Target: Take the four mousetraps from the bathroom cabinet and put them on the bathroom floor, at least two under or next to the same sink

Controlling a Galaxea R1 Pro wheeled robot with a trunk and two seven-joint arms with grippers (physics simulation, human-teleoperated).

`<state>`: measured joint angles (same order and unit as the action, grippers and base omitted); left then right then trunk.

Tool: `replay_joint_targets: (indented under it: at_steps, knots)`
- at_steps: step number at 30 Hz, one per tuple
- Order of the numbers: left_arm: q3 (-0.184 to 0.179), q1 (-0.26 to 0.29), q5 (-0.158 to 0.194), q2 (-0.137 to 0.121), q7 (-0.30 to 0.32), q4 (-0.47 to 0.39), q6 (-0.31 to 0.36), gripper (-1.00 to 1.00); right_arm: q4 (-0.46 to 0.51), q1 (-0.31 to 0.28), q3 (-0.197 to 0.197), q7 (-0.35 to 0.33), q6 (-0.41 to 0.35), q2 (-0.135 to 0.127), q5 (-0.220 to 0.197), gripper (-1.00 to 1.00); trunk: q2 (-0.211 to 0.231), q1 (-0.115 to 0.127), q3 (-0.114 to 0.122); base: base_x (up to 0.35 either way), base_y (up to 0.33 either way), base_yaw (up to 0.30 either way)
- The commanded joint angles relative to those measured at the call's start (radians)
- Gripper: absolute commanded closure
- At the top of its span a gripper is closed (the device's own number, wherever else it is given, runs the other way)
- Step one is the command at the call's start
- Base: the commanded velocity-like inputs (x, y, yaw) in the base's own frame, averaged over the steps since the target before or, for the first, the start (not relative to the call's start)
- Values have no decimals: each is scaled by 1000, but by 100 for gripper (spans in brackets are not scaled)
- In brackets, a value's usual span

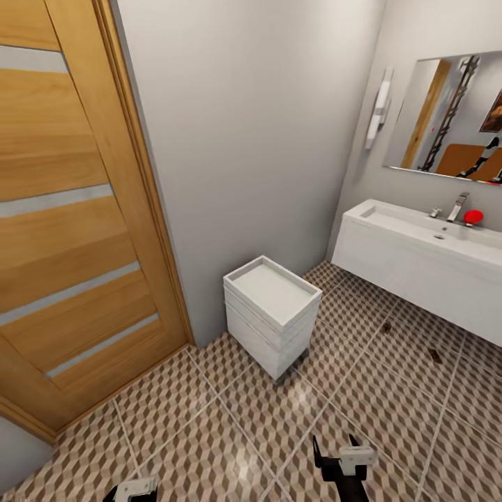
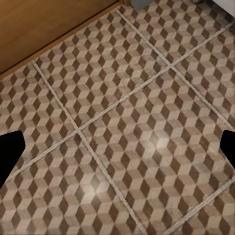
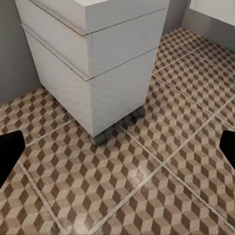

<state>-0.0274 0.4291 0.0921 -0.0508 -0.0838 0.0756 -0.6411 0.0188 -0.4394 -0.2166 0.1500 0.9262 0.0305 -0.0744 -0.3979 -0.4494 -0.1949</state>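
Both arms held low and forward. Right gripper (image 1: 339, 446): two black fingers pointing up and away, spread apart with nothing between them. Left gripper (image 2: 117, 147): dark fingertips (image 2: 11, 152) set wide apart at opposite sides of its wrist view, likewise holding nothing.

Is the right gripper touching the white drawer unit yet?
Apart. The head view shows the right gripper well short of the white drawer unit, with patterned floor tiles between them.

The head camera looks down from high over the bathroom floor (image 1: 230, 418); both wrist cameras face it closer, the right sharing the white drawer unit (image 3: 98, 63).
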Motion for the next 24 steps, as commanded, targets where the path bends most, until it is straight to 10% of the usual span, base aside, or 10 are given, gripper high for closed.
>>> replay_joint_targets:
  at_steps: [1,24]
  knots:
    - [-4,2,9,0,3,4,-6,-100,-1,-1,-9,3,3,0,-7,-100,-2,-1,-3,0,0,123]
    - [-3,2,9,0,3,4,-6,-100,0,-1,-9,3,3,0,-7,-100,-2,-1,-15,0,0,125]
